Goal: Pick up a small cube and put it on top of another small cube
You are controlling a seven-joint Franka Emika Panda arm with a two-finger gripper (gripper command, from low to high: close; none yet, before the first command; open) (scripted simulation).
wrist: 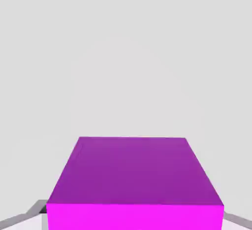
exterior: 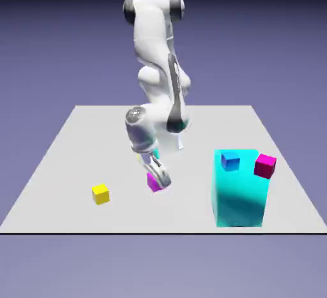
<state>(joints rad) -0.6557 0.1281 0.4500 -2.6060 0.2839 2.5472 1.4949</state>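
Hand view: magenta cube [wrist: 135, 184] clamped between the gripper [wrist: 135, 219] fingertips

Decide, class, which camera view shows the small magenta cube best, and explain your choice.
The hand view: the magenta cube fills the lower part of the picture, with the grey fingertips at its sides. In the exterior view the magenta cube is tiny and partly hidden by the claw shut on it, on the table.

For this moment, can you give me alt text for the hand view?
A bright magenta cube fills the lower half of the frame, seen close between the hand's grey fingertips, which peek out at the bottom corners. Behind it lies only the plain pale grey table.
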